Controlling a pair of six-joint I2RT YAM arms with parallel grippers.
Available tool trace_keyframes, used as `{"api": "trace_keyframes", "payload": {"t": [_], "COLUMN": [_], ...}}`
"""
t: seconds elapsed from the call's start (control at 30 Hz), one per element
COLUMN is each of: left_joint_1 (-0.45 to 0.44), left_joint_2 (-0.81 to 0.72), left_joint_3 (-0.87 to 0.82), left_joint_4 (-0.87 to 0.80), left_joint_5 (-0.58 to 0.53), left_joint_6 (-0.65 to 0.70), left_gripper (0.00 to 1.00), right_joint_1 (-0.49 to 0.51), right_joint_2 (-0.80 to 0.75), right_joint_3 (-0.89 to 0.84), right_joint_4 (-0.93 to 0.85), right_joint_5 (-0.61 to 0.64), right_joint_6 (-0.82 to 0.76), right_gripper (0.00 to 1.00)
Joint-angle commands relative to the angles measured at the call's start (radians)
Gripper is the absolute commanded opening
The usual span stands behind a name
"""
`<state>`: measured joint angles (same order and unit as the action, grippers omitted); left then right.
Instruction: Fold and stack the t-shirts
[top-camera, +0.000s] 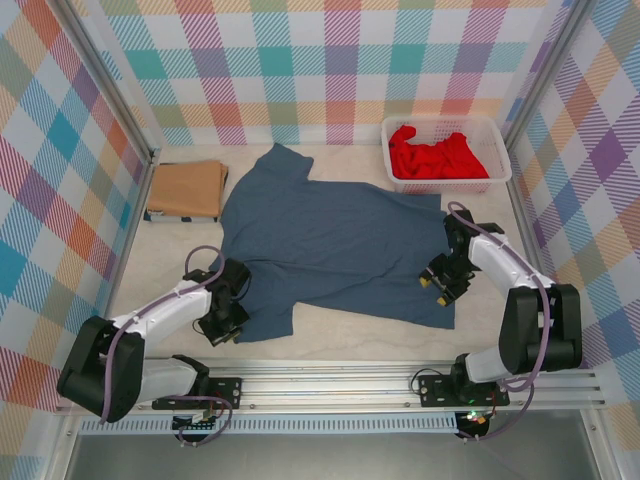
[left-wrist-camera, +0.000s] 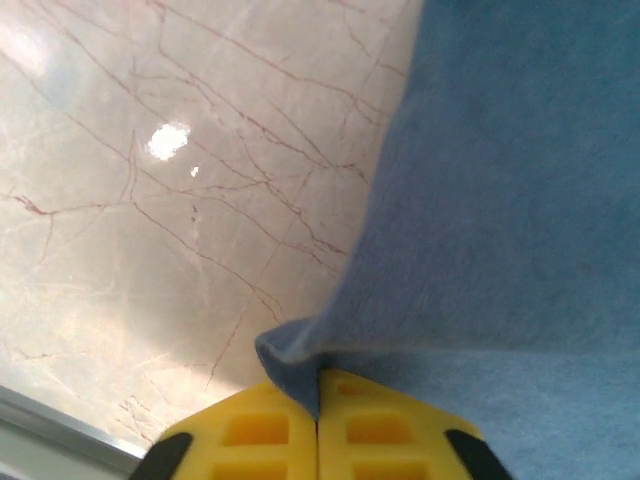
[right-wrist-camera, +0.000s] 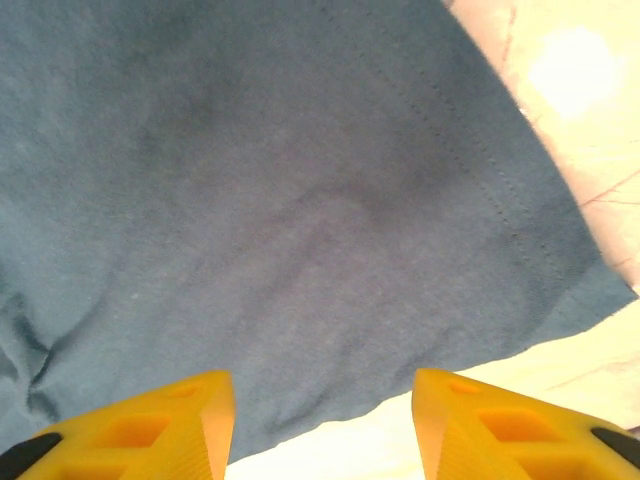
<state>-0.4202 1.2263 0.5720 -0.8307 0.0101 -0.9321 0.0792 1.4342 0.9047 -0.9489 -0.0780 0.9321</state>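
A slate blue t-shirt (top-camera: 330, 250) lies spread flat across the middle of the table. My left gripper (top-camera: 224, 322) is at its near left corner. In the left wrist view that gripper (left-wrist-camera: 318, 400) is shut on a pinched fold of the blue t-shirt (left-wrist-camera: 500, 200). My right gripper (top-camera: 436, 290) hangs over the shirt's near right corner. It stands open (right-wrist-camera: 322, 385) just above the blue hem (right-wrist-camera: 300, 200), with nothing between the fingers. A tan-brown t-shirt (top-camera: 185, 190) lies folded at the back left. A red t-shirt (top-camera: 435, 155) is bunched in the basket.
The white slotted basket (top-camera: 448, 183) stands at the back right, close to the blue shirt's hem. Plaid walls close in the table on three sides. A metal rail (top-camera: 330, 385) runs along the near edge. Bare marbled tabletop (left-wrist-camera: 150, 200) lies left of the shirt.
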Motion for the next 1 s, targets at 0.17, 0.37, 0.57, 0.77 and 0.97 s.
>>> {"api": "trace_keyframes", "payload": {"t": [0.17, 0.37, 0.57, 0.77, 0.97], "left_joint_1": [-0.009, -0.009, -0.009, -0.009, -0.009], "left_joint_2": [-0.083, -0.083, -0.079, -0.065, -0.055], "left_joint_3": [0.17, 0.197, 0.207, 0.235, 0.241], "left_joint_4": [-0.008, -0.011, 0.0, -0.011, -0.005], "left_joint_5": [0.028, 0.038, 0.054, 0.057, 0.061], "left_joint_6": [-0.002, 0.004, 0.011, 0.022, 0.023], "left_gripper": [0.0, 0.0, 0.0, 0.0, 0.0], "right_joint_1": [-0.074, -0.166, -0.174, -0.176, -0.176], "right_joint_2": [-0.08, -0.052, -0.017, -0.034, -0.113], "right_joint_3": [-0.093, -0.158, -0.187, -0.214, -0.239], "right_joint_4": [-0.173, -0.033, 0.009, -0.022, -0.03], "right_joint_5": [0.089, 0.039, 0.053, 0.033, 0.069], "right_joint_6": [0.184, 0.179, 0.191, 0.237, 0.234], "right_gripper": [0.6, 0.55, 0.53, 0.51, 0.52]}}
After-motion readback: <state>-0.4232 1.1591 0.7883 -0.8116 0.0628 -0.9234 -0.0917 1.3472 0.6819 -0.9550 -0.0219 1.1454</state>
